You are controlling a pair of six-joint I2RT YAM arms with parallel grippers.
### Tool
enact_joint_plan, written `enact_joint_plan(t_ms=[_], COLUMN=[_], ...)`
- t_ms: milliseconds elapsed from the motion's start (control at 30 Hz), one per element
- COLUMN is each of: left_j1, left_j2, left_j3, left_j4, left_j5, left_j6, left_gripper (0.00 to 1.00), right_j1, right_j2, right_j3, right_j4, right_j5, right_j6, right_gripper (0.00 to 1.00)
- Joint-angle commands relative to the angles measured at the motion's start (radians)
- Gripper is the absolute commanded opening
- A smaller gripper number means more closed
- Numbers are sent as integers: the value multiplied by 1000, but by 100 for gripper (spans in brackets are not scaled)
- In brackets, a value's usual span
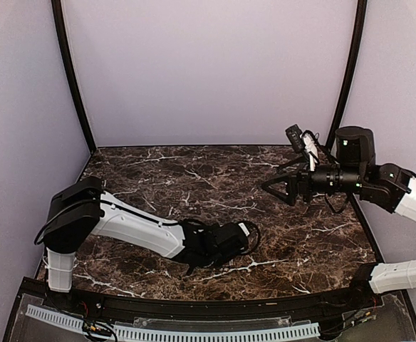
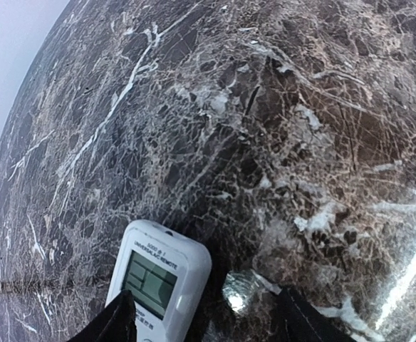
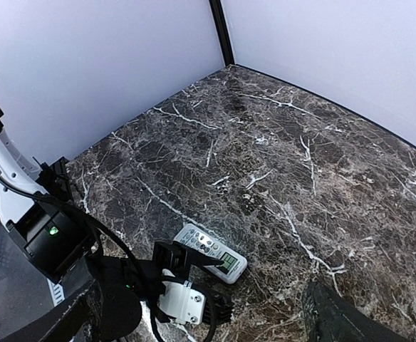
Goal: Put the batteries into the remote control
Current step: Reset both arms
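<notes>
Honestly, the remote control (image 2: 162, 274) lay screen-up on the counter (image 2: 265, 142), left gripper (image 2: 211, 324) released astride it, right gripper (image 1: 278, 187) open well away. Lifting straight off without nudging looked smartest.

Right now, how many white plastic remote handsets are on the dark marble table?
1: the white plastic remote lies screen-up at the left gripper's tips. Others could hide beneath that gripper.

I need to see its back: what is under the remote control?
The remote control lies flat on the marble table, screen and buttons facing up. Its back is pressed against the table, so that side and anything beneath it are covered.
</notes>
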Motion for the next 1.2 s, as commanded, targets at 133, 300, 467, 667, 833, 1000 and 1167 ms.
enact_joint_plan(t_ms=[133,300,467,667,833,1000,1167], left_j1=[-17,76,340,579,818,963,991], left_j2=[-71,-251,-453,-759,-853,-930,-1000], left_j3=[-12,-39,-143,-289,-432,-628,-720], left_j4=[-316,-254,-174,-64,13,137,208], left_j5=[261,455,594,491,349,249,113], left_j6=[48,20,-96,-157,-293,-451,-422], left_gripper=[73,76,77,87,94,96,96], right_j1=[-45,-215,-425,-648,-705,-707,-707], right_j2=[40,32,39,24,20,3,0], right_j3=[68,56,-21,-154,-231,-306,-365], right_j4=[-96,-120,-100,26,139,235,324], right_j5=[193,220,141,49,158,238,241], right_j6=[73,136,126,128,131,165,172], right_gripper=[95,97,99,99,99,99,99])
